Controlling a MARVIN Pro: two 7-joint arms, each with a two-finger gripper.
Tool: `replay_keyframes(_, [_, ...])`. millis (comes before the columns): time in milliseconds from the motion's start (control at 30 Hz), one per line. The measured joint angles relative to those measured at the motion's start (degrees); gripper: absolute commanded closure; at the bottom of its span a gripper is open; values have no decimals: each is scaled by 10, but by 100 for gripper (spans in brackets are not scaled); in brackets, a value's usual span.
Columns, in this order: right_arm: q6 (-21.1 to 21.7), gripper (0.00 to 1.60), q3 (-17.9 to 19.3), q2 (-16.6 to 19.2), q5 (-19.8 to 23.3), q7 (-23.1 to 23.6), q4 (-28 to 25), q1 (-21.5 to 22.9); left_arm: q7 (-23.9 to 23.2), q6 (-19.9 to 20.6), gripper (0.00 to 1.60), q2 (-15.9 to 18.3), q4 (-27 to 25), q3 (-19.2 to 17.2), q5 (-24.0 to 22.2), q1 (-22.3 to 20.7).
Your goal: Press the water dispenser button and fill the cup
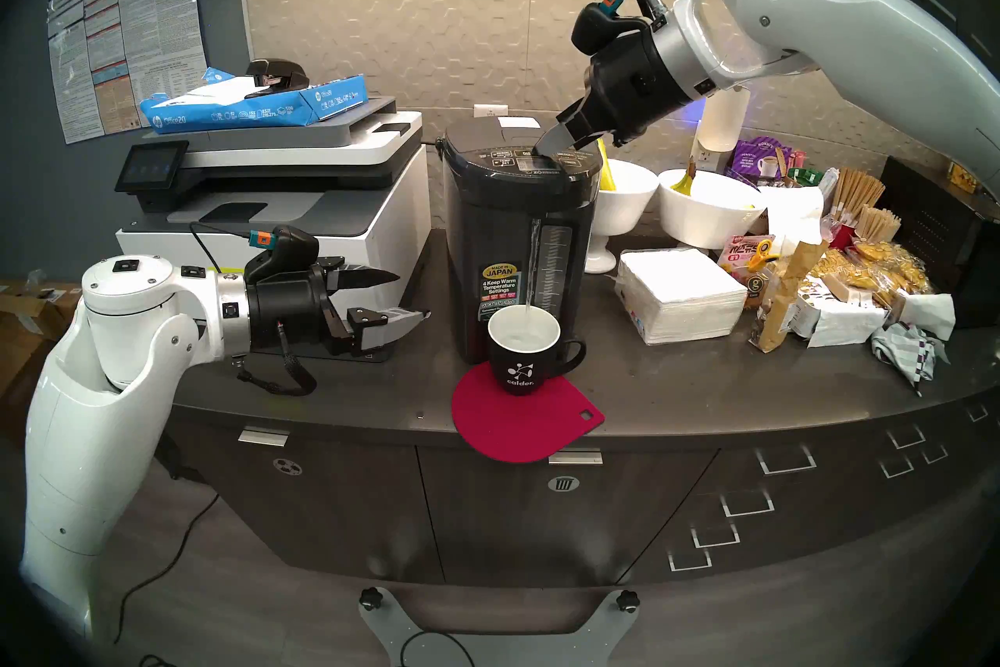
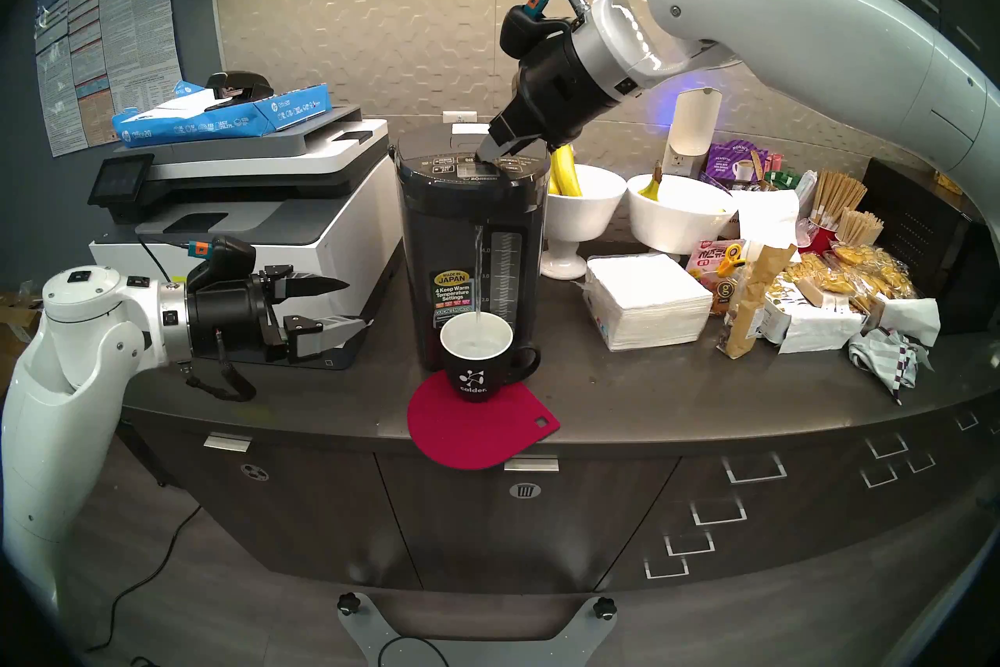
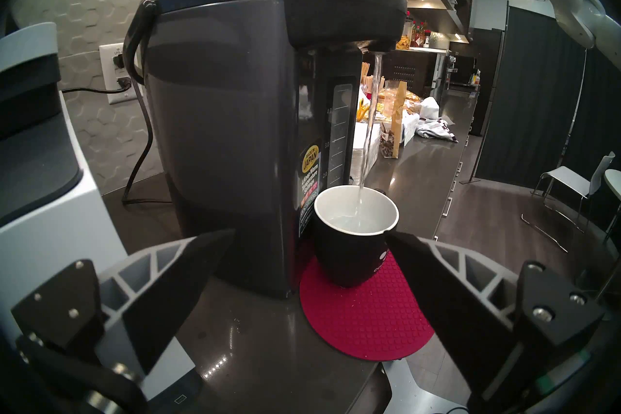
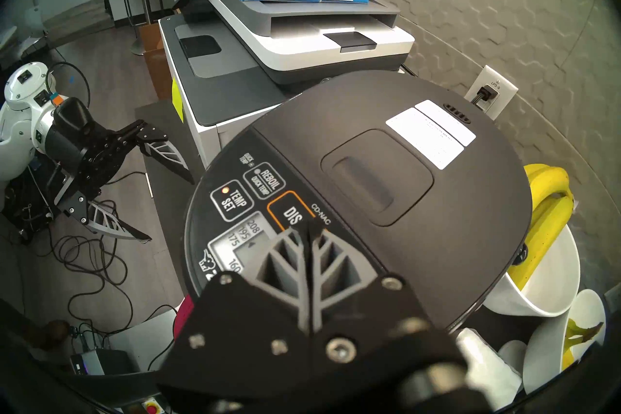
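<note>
**Counter clutter, non-task items**

Printer (image 1: 281,195) stands at the counter's left end; a blue paper ream (image 1: 254,105) lies on its top, a black stapler (image 1: 276,78) on the ream. Red mat (image 1: 519,419) overhangs the counter's front edge. Two white bowls (image 1: 709,211) hold bananas (image 2: 565,173). Napkin stack (image 1: 679,292) sits in front of the bowls. Snack packets (image 1: 866,270) and wooden stirrers (image 1: 857,195) crowd the right end.

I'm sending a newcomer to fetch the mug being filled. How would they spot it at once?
Find the tall dark grey water dispenser beside the white printer on the dark counter. Directly under its spout, on a round red mat, stands the black ceramic mug. Unlike the white footed bowls nearby, it is black outside, white inside, lettered calder.
</note>
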Motion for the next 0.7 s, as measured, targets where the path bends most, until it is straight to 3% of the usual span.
replay_keyframes(700, [10,160,13,8,11,18,26,7,0,0,0,0,0,0,0,0])
